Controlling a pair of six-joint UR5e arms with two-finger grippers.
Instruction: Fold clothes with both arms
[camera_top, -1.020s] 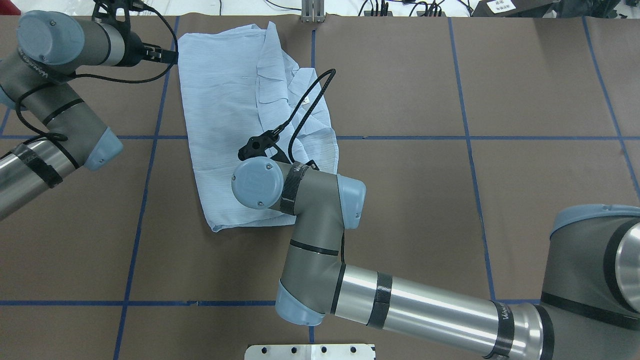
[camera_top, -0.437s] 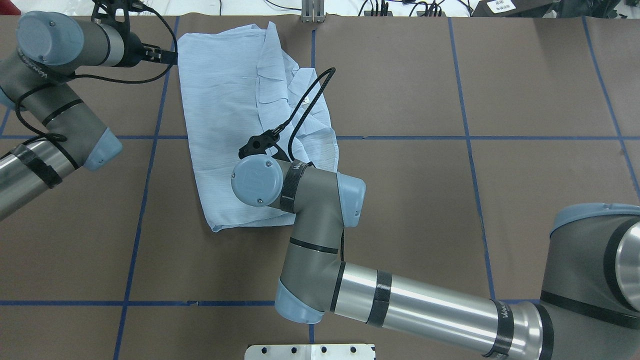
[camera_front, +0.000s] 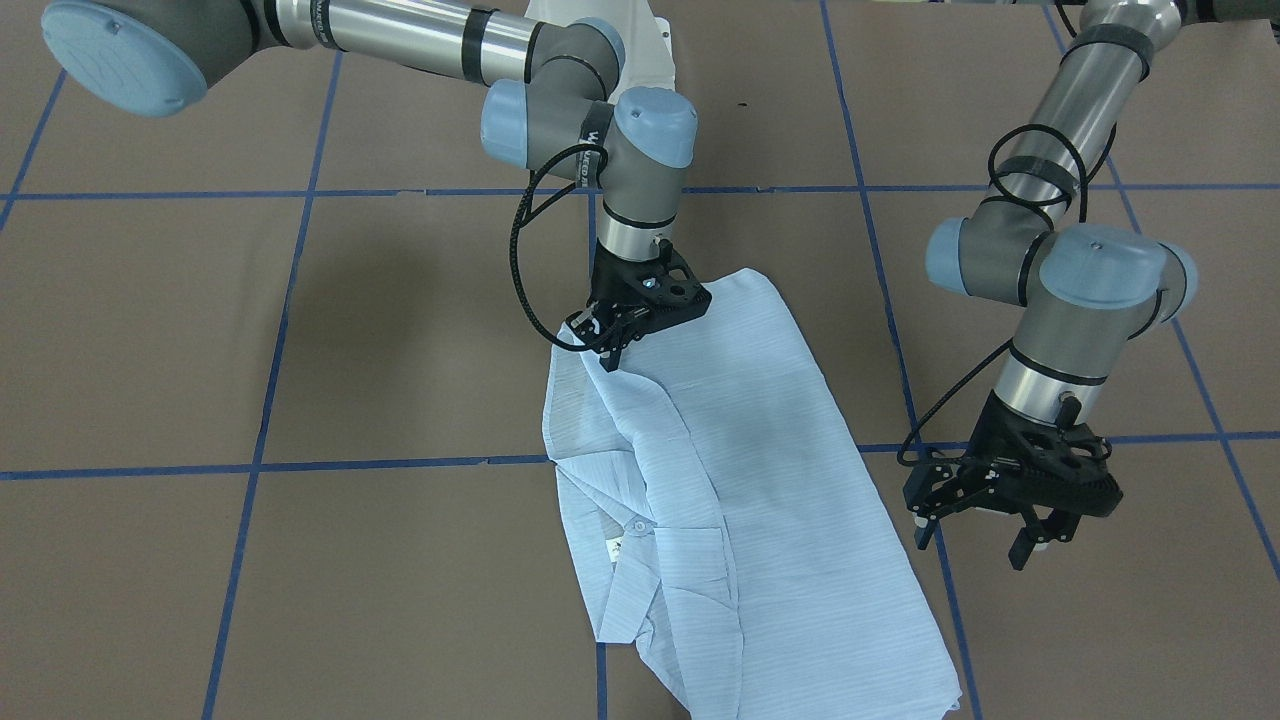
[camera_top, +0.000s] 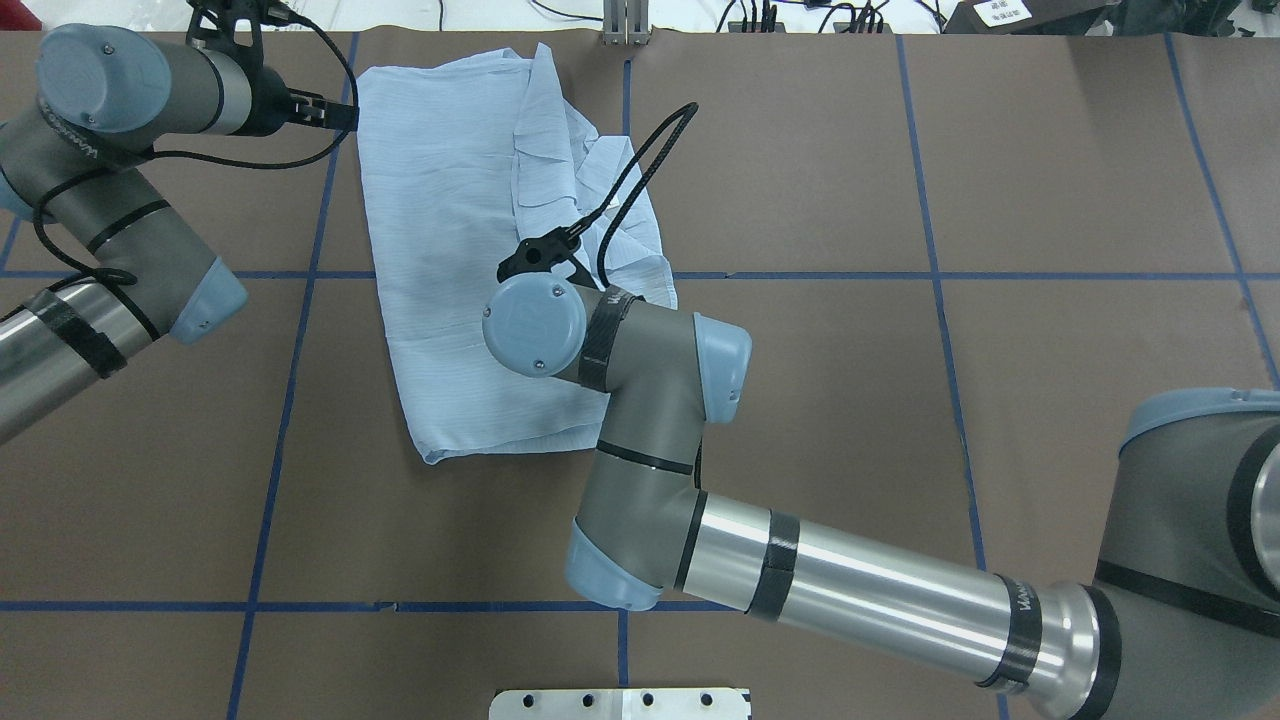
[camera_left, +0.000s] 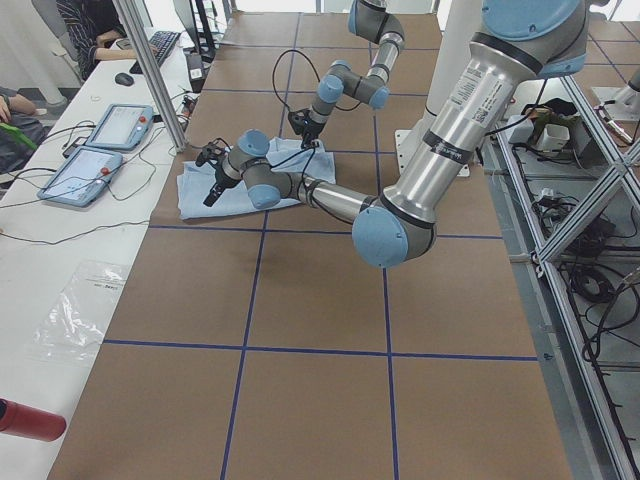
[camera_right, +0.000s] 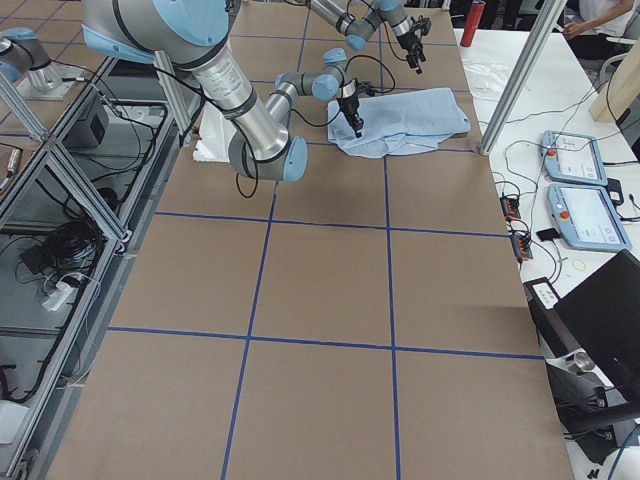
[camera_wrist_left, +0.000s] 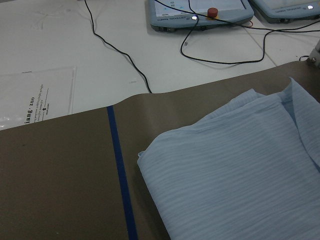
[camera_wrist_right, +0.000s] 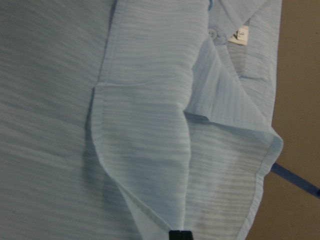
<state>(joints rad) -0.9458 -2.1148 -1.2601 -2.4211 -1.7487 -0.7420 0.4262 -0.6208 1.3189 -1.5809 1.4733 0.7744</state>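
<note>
1. Nearest my side of the table (camera_top: 900, 400), the right arm (camera_top: 850, 590) reaches in across the brown cover toward the middle.
2. At its end, the right gripper (camera_front: 607, 350) is down on the shirt (camera_top: 450, 250). Its fingers look clamped on a ridge of cloth along the garment's right-hand edge. The wrist view shows a fold rising to the one fingertip in frame.
3. The shirt lies flat on the table, left of centre, running from about mid-table to the far edge. I read it as already narrowed into one long panel, with the sides brought in. The label (camera_wrist_right: 240, 36) and a button show near the pinched edge.
4. What remains, as I judge it, is tidying that loose right edge and then at least one crosswise fold to shorten the panel. No such fold shows yet, so I'd put us around halfway.
5. Farthest out, the left gripper (camera_front: 975, 530) hangs just beside the shirt's far left corner. Its fingers are apart and hold nothing, and it is not touching the cloth.
</note>
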